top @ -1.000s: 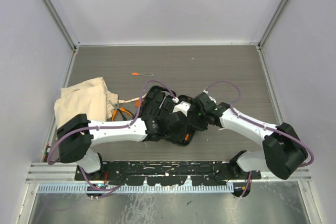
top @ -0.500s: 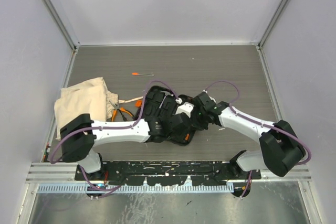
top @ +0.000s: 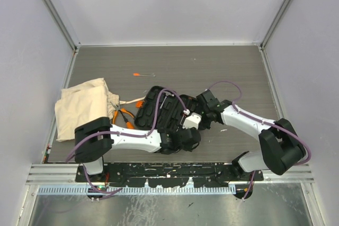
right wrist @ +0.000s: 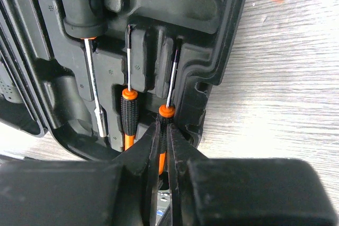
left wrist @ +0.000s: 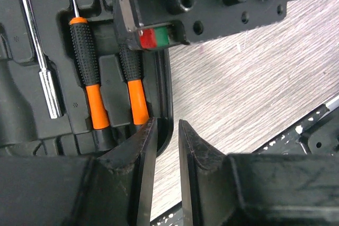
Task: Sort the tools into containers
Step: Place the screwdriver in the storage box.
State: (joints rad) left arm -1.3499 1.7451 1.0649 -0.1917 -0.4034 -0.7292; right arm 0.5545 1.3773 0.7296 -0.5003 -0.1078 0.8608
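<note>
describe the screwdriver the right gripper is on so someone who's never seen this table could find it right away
Start at the open black tool case in the middle of the table, between the two arms. Along its edge nearest the right arm, two black-and-orange screwdrivers lie side by side in moulded slots. The one meant is the outer screwdriver, next to the case wall, with the right gripper closed around its handle; its neighbour lies free.

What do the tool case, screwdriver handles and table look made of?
Tool case: matte black moulded plastic, judging by its formed slots and dull sheen. Screwdriver handles: black knurled grip, probably rubber, over glossy orange plastic; shafts look like polished steel. Table: grey wood-grain surface, likely laminate.
</note>
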